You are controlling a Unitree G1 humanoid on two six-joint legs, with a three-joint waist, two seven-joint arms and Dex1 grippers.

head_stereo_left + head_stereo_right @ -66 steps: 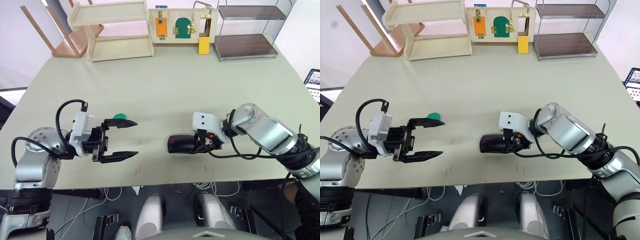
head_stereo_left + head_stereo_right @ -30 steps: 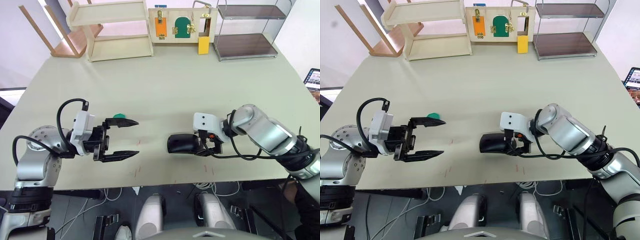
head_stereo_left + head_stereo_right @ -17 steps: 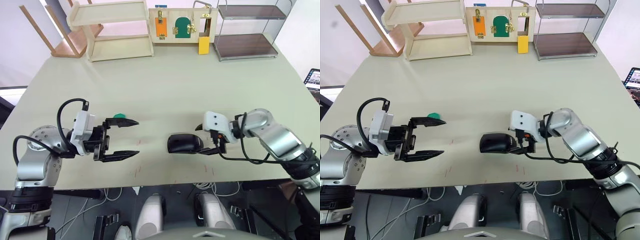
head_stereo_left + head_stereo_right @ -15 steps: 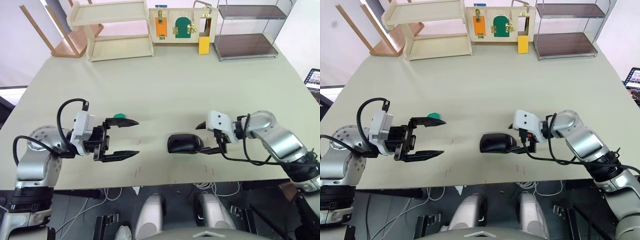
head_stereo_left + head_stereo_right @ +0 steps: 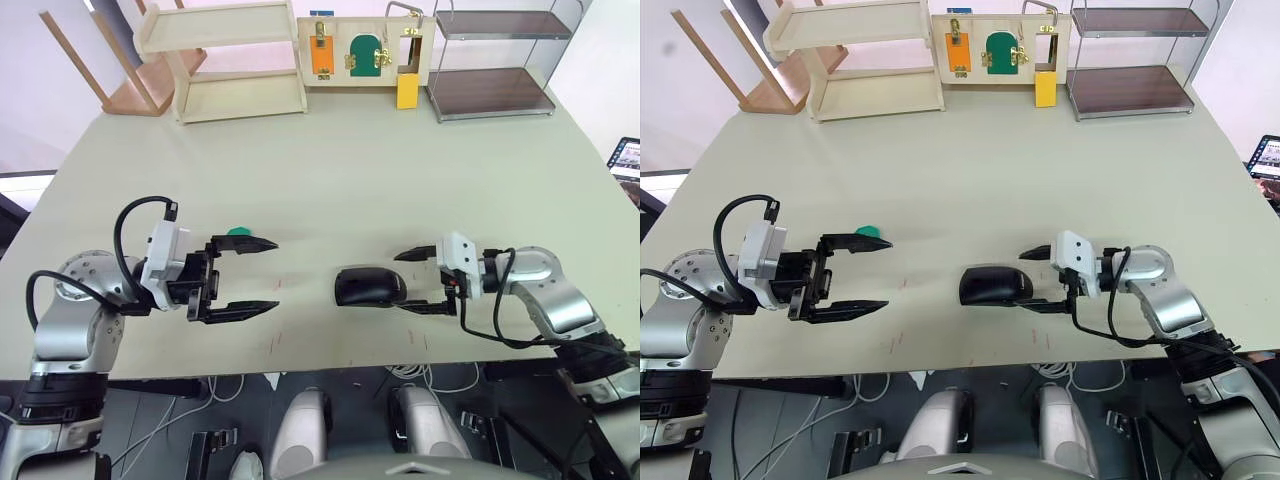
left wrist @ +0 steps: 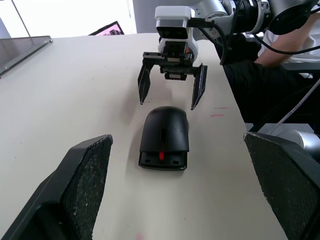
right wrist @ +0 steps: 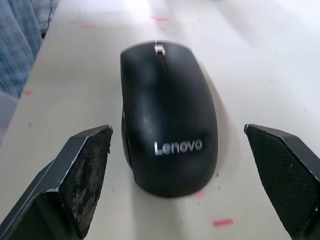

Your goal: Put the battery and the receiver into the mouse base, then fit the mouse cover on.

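Note:
The mouse cover (image 5: 368,285) lies closed over the mouse base (image 6: 162,161) in the middle of the near table, a red wheel showing at the base's left end. The cover's rear carries a white logo (image 7: 178,146). My right gripper (image 5: 400,281) is open, its fingertips just at the mouse's right end and touching nothing. Well left of the mouse, my left gripper (image 5: 275,275) is open and empty, pointing toward it. The battery and the receiver are hidden.
A flat green disc (image 5: 238,232) lies by my left gripper's far finger. Along the far edge stand a wooden shelf (image 5: 225,60), a latch board (image 5: 365,50) and a metal rack (image 5: 495,70). A person (image 6: 260,75) sits past the table's right side.
My right gripper has drawn back to the right, off the mouse, with its fingers spread. The red patch at the mouse's left end no longer shows from above. The left arm has not moved.

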